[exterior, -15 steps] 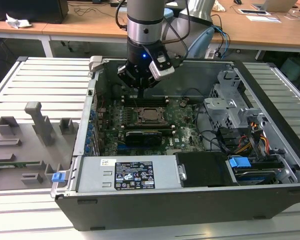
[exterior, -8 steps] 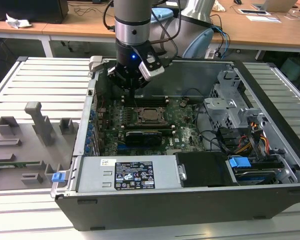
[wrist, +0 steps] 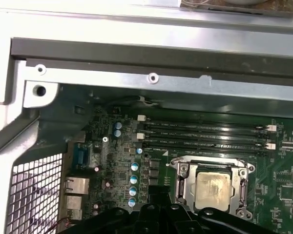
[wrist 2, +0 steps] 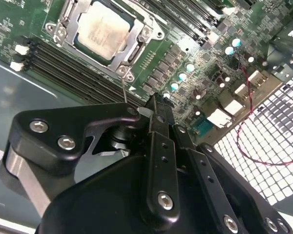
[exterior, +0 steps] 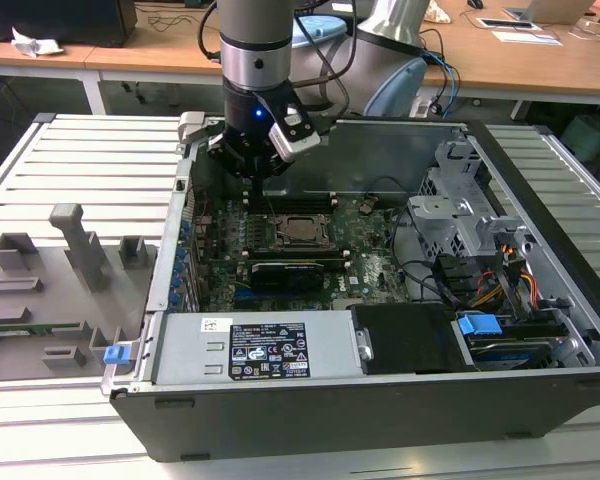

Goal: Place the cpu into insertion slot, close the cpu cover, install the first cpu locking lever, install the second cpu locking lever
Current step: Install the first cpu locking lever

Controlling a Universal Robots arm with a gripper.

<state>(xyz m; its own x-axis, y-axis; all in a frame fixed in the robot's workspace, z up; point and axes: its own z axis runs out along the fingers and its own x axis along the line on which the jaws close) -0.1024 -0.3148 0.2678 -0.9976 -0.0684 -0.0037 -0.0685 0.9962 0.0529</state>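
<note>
Jaws closed, hovering near cpu (wrist 2: 103, 30), seated under lowered cpu cover (wrist 2: 129, 51)

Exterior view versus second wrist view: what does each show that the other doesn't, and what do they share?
Exterior view: the labelled power supply, the drive cage and a grey fixture tray outside the case. Second wrist view: a looping red wire over white mesh. Shared: the cpu seated under the cpu cover, memory slots alongside.
</note>
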